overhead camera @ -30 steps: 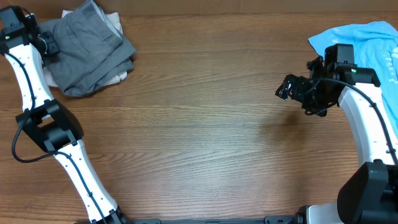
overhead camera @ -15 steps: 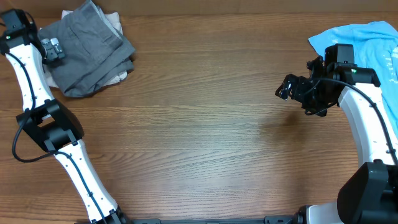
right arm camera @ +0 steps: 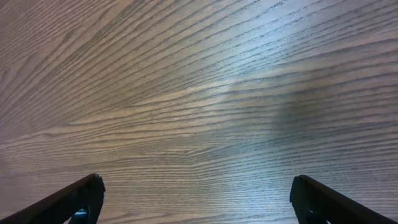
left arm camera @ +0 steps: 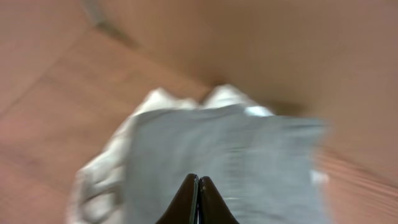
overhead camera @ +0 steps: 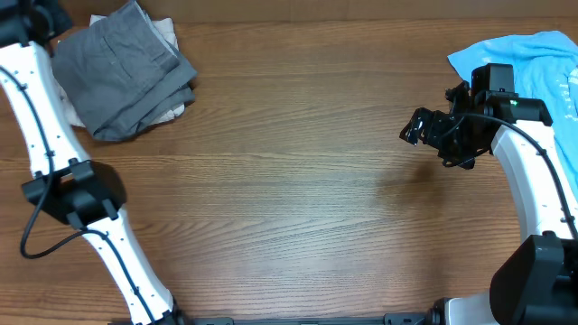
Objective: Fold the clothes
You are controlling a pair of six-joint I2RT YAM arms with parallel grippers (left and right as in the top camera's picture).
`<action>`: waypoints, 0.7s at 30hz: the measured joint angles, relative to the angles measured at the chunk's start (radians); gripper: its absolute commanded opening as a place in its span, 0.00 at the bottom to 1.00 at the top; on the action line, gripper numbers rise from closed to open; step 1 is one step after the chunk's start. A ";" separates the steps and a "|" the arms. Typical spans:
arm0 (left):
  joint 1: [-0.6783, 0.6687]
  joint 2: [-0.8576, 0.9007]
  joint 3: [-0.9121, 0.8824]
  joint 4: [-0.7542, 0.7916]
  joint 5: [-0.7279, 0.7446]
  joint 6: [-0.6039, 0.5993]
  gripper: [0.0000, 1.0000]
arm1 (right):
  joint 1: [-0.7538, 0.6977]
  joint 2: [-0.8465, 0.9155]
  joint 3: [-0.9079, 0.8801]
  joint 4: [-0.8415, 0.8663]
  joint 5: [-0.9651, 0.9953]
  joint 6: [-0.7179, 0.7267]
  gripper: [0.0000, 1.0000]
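The folded medium-grey shorts [overhead camera: 126,72] lie in a pile at the far left of the table, on top of a pale beige-white garment [overhead camera: 169,34]. In the blurred left wrist view the grey shorts [left arm camera: 230,155] and the pale garment [left arm camera: 102,180] lie below my left gripper [left arm camera: 198,186]. This gripper is shut, holds nothing and is raised above the pile. A light-blue T-shirt [overhead camera: 533,50] lies at the far right. My right gripper [overhead camera: 424,126] is open and empty over bare wood, left of the T-shirt. No black garment is in view.
The wooden table [overhead camera: 298,181] spans the overhead view. The left arm [overhead camera: 36,117] runs along the left edge beside the pile. The right arm [overhead camera: 533,181] stands at the right edge. The right wrist view shows only wood grain [right arm camera: 199,93].
My left gripper has drawn up and back from the left side of the grey pile towards the far left corner. The pile and the right arm have not moved.
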 measured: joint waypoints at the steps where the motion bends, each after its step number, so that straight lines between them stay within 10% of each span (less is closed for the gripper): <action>1: -0.019 -0.002 0.000 0.016 0.003 -0.001 0.04 | 0.000 0.000 0.000 0.000 0.000 0.000 1.00; 21: -0.120 0.239 -0.084 0.246 -0.189 0.015 0.04 | 0.000 0.000 0.000 0.000 0.000 0.000 1.00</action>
